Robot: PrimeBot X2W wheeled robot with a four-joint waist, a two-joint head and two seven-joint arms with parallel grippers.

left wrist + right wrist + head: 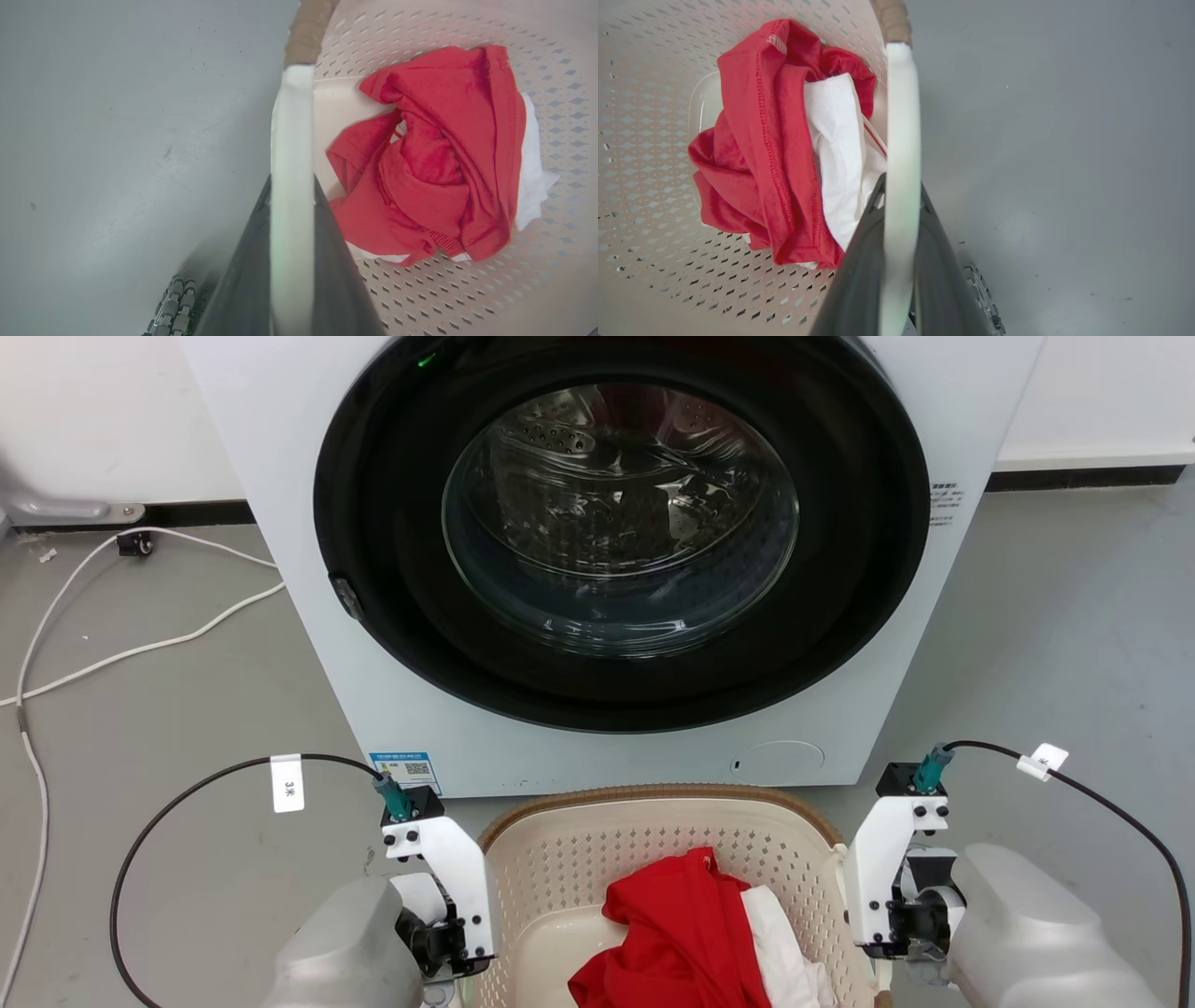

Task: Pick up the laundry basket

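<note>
Slippage is the chief risk here. The left gripper (292, 186) has its two long dark fingers pressed together on the thin white plastic handle (292, 116) at one side of the cream, rounded-rectangular perforated plastic laundry basket (579, 868). The right gripper (901, 184) is clamped the same way on the opposite white handle (903, 102). The basket sits between the two grippers. Its brown woven-look rim (653, 791) lies just ahead of them, close to the front of the white front-loading washing machine (271, 448).

Each handle is held edge-on between narrow fingers, so it could slide out as weight comes on. If one arm rises faster than the other, the basket would likely tilt. The crumpled red cloth garment (434, 154), heaped with a white cloth garment (836, 154) inward of the fingers, could then shift to one side. If the basket swings forward, the rim might knock the machine.

Some things are hard to make out. How far the fingertips reach under either handle is hidden, since the handles cover them in the wrist views. The head view cuts off the basket's near half at its lower edge. Whether the basket's base rests on the grey floor (117, 140) inward of the left gripper cannot be told.
</note>
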